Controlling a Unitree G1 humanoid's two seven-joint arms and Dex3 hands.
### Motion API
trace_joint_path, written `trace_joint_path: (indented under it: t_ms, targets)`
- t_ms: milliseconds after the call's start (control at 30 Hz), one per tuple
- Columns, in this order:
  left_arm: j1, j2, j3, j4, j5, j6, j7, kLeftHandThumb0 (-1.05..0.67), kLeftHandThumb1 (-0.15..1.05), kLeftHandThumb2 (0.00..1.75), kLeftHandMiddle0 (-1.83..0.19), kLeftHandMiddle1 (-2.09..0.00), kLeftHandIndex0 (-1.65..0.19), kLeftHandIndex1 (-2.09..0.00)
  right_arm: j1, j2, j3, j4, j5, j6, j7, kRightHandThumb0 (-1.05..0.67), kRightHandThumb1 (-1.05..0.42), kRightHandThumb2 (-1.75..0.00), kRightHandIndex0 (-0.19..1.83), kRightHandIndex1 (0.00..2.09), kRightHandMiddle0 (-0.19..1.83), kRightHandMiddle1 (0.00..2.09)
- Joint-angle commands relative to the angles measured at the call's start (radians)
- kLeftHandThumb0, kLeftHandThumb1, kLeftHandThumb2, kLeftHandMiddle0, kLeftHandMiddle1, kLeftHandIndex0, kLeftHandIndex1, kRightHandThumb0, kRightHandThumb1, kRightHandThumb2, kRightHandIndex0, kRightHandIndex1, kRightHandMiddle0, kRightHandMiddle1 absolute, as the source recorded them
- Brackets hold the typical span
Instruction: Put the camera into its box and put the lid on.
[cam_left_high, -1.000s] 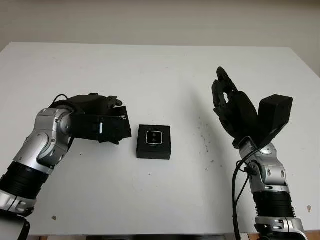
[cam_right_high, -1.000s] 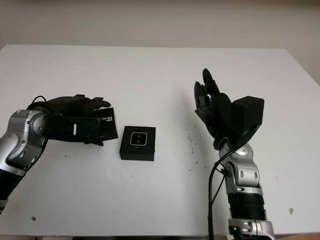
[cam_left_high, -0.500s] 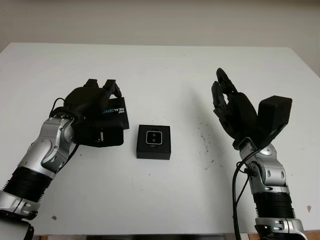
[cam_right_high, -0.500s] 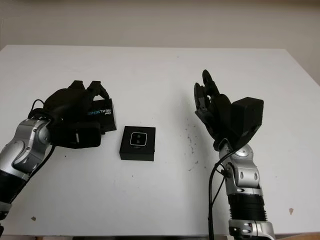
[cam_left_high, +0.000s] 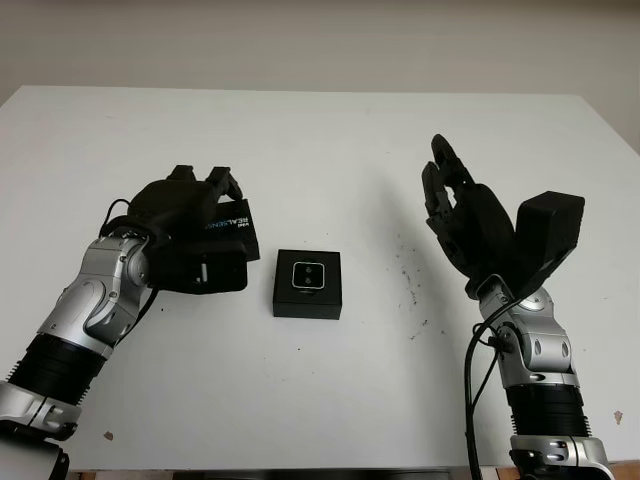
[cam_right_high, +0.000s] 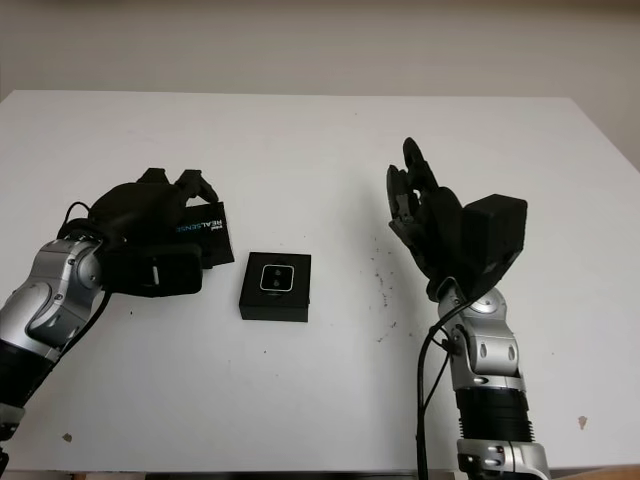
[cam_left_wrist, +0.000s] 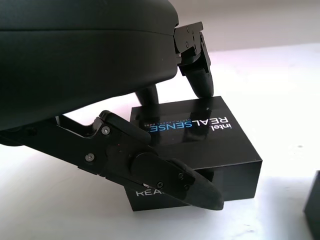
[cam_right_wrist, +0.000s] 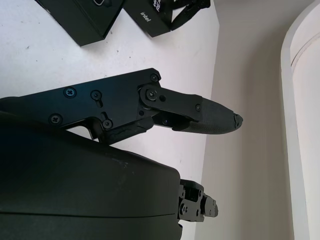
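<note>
The camera (cam_left_high: 307, 275) already sits in its open box (cam_left_high: 308, 297), a squat matte-black square. Just beside the box, the left hand (cam_left_high: 190, 215) has its fingers curled over the lid (cam_left_wrist: 200, 135) — smooth printed card that could slip or tilt if lifted unevenly. The right hand (cam_left_high: 465, 215) hangs open, well apart from the box.

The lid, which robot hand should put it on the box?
Probably the left robot hand: its fingers already sit around the lid, right beside the box holding the camera. The right robot hand is open, raised farther away.
</note>
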Motion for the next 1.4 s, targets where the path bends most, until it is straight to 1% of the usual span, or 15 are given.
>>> trace_joint_path:
  t_ms: [0, 100, 233, 300, 367, 433, 500, 633, 733, 800, 900, 1100, 1167, 1233, 1367]
  targets:
    - [-0.011, 0.024, 0.036, -0.037, -0.022, -0.019, -0.001, -0.11, 1.0, 0.06, -0.25, -1.38, -0.25, -1.27, -0.007, -0.004, -0.001, 0.005, -0.005, -0.008, -0.004, -0.66, -1.05, -0.58, -0.13, 0.05, -0.09, 0.05]
    - [-0.022, 0.032, 0.073, -0.106, -0.075, -0.006, -0.064, -0.15, 1.01, 0.06, -0.28, -1.43, -0.26, -1.26, -0.01, 0.0, 0.0, 0.007, -0.004, -0.004, -0.008, -0.65, -1.05, -0.58, -0.12, 0.06, -0.08, 0.06]
    - [-0.037, 0.02, 0.14, -0.212, -0.205, 0.065, -0.194, -0.14, 1.0, 0.05, -0.3, -1.4, -0.3, -1.25, -0.01, 0.002, 0.003, 0.01, 0.003, -0.005, -0.001, -0.63, -1.05, -0.6, -0.13, 0.05, -0.08, 0.05]
    - [-0.05, 0.026, 0.162, -0.253, -0.262, 0.107, -0.262, -0.14, 1.0, 0.05, -0.38, -1.26, -0.31, -1.21, -0.01, 0.005, 0.003, 0.011, 0.005, -0.003, -0.003, -0.63, -1.05, -0.6, -0.13, 0.05, -0.09, 0.05]
    - [-0.062, 0.031, 0.177, -0.28, -0.301, 0.151, -0.311, -0.15, 1.0, 0.05, -0.45, -1.18, -0.33, -1.16, -0.01, 0.006, 0.003, 0.011, 0.007, -0.003, -0.005, -0.63, -1.05, -0.6, -0.12, 0.05, -0.09, 0.05]
    - [-0.074, 0.041, 0.191, -0.292, -0.331, 0.168, -0.339, -0.15, 1.0, 0.05, -0.49, -1.14, -0.35, -1.13, -0.01, 0.008, 0.005, 0.009, 0.006, 0.005, -0.011, -0.64, -1.05, -0.59, -0.12, 0.06, -0.08, 0.06]
    - [-0.088, 0.054, 0.201, -0.299, -0.345, 0.18, -0.356, -0.16, 1.0, 0.05, -0.49, -1.14, -0.37, -1.11, -0.009, 0.006, 0.008, 0.009, 0.004, 0.01, -0.013, -0.65, -1.05, -0.58, -0.12, 0.05, -0.08, 0.05]
    - [-0.109, 0.075, 0.207, -0.311, -0.36, 0.205, -0.38, -0.18, 1.0, 0.05, -0.51, -1.28, -0.4, -1.1, -0.008, 0.007, 0.01, 0.008, 0.002, 0.013, -0.02, -0.66, -1.05, -0.57, -0.12, 0.05, -0.08, 0.06]
    - [-0.123, 0.091, 0.2, -0.342, -0.38, 0.247, -0.433, -0.2, 0.99, 0.05, -0.51, -1.36, -0.4, -1.13, -0.008, 0.007, 0.011, 0.009, -0.003, 0.013, -0.027, -0.66, -1.05, -0.56, -0.12, 0.06, -0.07, 0.06]
    - [-0.124, 0.095, 0.192, -0.36, -0.384, 0.262, -0.452, -0.2, 0.98, 0.05, -0.5, -1.34, -0.41, -1.16, -0.009, 0.007, 0.011, 0.009, -0.001, 0.016, -0.026, -0.66, -1.05, -0.56, -0.11, 0.06, -0.08, 0.06]
    - [-0.118, 0.087, 0.177, -0.385, -0.385, 0.297, -0.47, -0.19, 0.98, 0.05, -0.51, -1.33, -0.41, -1.2, -0.01, 0.008, 0.013, 0.017, -0.001, 0.005, -0.019, -0.65, -1.05, -0.56, -0.12, 0.05, -0.08, 0.05]
    - [-0.109, 0.061, 0.127, -0.393, -0.374, 0.345, -0.479, -0.18, 0.98, 0.05, -0.44, -1.59, -0.32, -1.3, -0.006, 0.016, 0.016, 0.01, -0.006, 0.006, -0.027, -0.66, -1.05, -0.55, -0.11, 0.06, -0.08, 0.05]
    - [-0.108, 0.058, 0.119, -0.399, -0.387, 0.354, -0.494, -0.2, 0.98, 0.05, -0.4, -1.6, -0.32, -1.31, -0.005, 0.017, 0.016, 0.01, -0.007, 0.004, -0.027, -0.65, -1.05, -0.56, -0.11, 0.06, -0.08, 0.05]
    - [-0.103, 0.051, 0.12, -0.401, -0.412, 0.35, -0.508, -0.21, 0.99, 0.06, -0.41, -1.64, -0.32, -1.36, -0.004, 0.017, 0.015, 0.013, -0.009, -0.002, -0.024, -0.66, -1.05, -0.56, -0.11, 0.06, -0.08, 0.05]
    - [-0.088, 0.051, 0.131, -0.42, -0.458, 0.339, -0.516, -0.25, 1.0, 0.06, -0.36, -1.61, -0.31, -1.43, -0.001, 0.017, 0.01, 0.019, -0.004, -0.012, -0.014, -0.67, -1.05, -0.55, -0.12, 0.05, -0.07, 0.06]
